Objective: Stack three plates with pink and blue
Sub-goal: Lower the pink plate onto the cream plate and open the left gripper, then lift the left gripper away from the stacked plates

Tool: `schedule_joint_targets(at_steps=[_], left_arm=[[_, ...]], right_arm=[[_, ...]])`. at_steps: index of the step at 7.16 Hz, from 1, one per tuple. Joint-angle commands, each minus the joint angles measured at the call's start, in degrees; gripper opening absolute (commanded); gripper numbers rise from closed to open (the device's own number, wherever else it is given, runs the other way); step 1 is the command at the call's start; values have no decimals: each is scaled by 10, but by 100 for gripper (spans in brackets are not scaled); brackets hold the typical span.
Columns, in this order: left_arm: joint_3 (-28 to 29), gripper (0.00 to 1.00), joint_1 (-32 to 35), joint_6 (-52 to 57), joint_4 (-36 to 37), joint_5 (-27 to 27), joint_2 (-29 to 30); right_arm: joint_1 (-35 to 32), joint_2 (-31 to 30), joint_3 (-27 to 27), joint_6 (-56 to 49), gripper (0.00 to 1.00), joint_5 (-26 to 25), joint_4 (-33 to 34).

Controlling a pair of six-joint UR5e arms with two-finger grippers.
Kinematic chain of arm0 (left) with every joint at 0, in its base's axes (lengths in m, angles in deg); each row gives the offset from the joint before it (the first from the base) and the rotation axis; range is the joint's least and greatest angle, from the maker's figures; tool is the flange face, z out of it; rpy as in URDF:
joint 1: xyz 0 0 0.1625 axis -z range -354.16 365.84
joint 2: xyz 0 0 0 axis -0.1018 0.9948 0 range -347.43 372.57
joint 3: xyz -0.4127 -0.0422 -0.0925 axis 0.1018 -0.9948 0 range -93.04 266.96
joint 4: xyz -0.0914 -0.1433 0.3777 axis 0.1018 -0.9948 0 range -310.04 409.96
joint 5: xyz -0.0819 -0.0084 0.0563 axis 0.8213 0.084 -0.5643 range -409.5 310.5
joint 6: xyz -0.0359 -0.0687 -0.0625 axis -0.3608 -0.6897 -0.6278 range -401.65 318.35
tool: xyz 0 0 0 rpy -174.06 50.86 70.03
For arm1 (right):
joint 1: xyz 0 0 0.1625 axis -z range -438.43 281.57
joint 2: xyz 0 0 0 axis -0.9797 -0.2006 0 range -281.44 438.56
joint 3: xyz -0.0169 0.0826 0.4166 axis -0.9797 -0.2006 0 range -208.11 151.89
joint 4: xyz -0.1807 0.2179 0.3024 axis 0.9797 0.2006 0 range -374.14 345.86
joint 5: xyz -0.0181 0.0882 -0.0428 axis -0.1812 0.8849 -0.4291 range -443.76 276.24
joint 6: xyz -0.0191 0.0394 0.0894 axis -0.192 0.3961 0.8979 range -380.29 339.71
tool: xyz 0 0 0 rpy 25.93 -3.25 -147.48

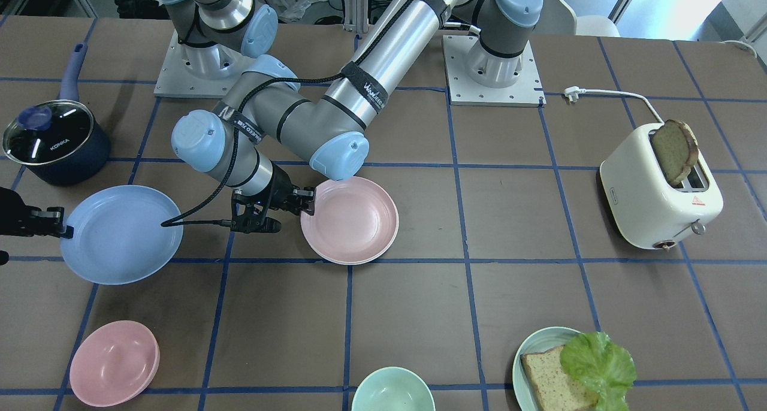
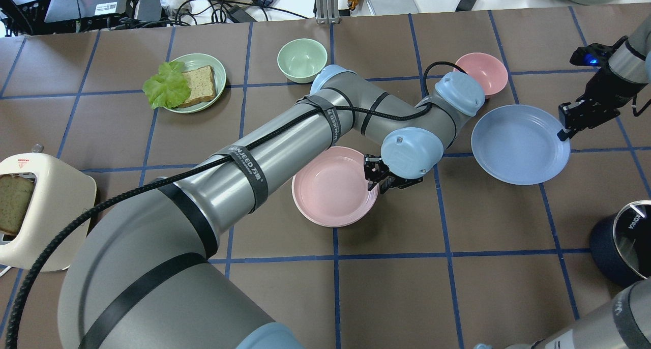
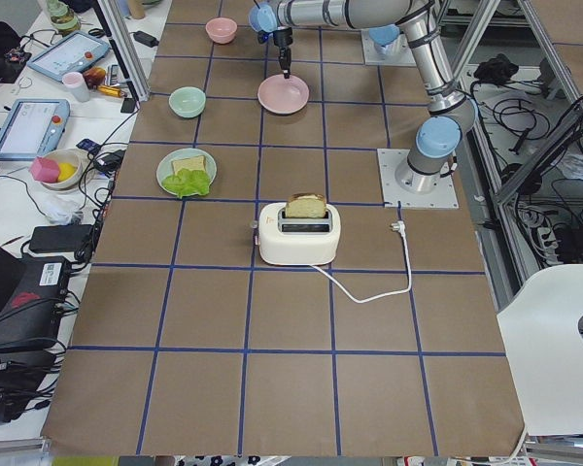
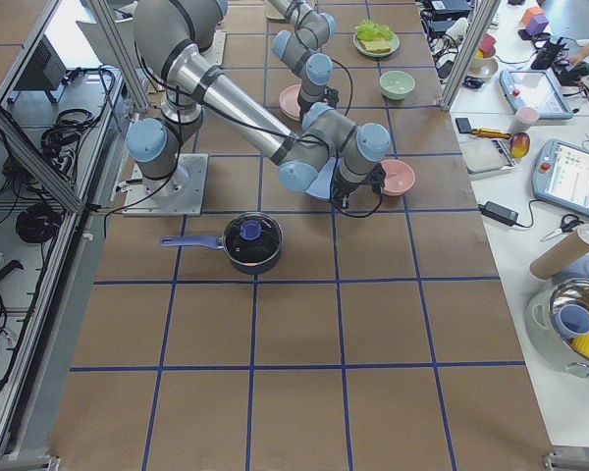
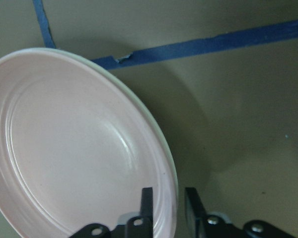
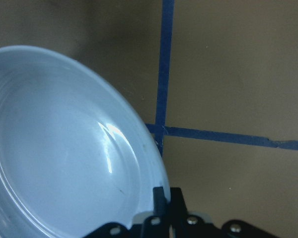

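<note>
The pale pink plate (image 1: 353,222) lies flat mid-table, and a paler rim shows under its edge, so the cream-white plate seems to lie beneath it. My left gripper (image 1: 305,205) is open, with its fingers (image 5: 147,201) astride the pink plate's rim (image 5: 170,188). The light blue plate (image 1: 120,234) is held by its rim in my shut right gripper (image 1: 63,229), slightly tilted well above the table. It shows large in the right wrist view (image 6: 64,148). From overhead the blue plate (image 2: 520,144) is to the right of the pink plate (image 2: 333,186).
A dark blue pot with a glass lid (image 1: 51,138) stands near the blue plate. A small pink bowl (image 1: 114,363), a green bowl (image 1: 392,390) and a teal plate with bread and lettuce (image 1: 539,337) sit along the far edge. A toaster (image 1: 659,195) stands on my left.
</note>
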Motion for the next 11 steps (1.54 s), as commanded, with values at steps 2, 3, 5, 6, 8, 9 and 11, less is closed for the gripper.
schedule_joint_targets(at_steps=[2,3,5,6,8,9,11], left_arm=[[1,100,-1,1,-27,-3,-34],[6,100,-4,6,-39,-6,-58],[25,100,-39,35,-71,-9,-105],[25,100,-70,84,-71,-8,-128],[23,100,-132,160,-78,-3,-167],[23,100,-162,210,-79,-1,-183],[21,100,-209,263,-79,0,-209]], right_arm=[[-3,-1,0,0,0,1,-7],[-6,-1,0,3,0,1,-7],[-19,-1,0,18,0,1,-9],[-20,-1,1,23,0,10,-12],[-49,-3,-1,43,0,35,-12],[-69,-19,1,96,0,34,-19],[-83,-29,2,132,0,57,-44]])
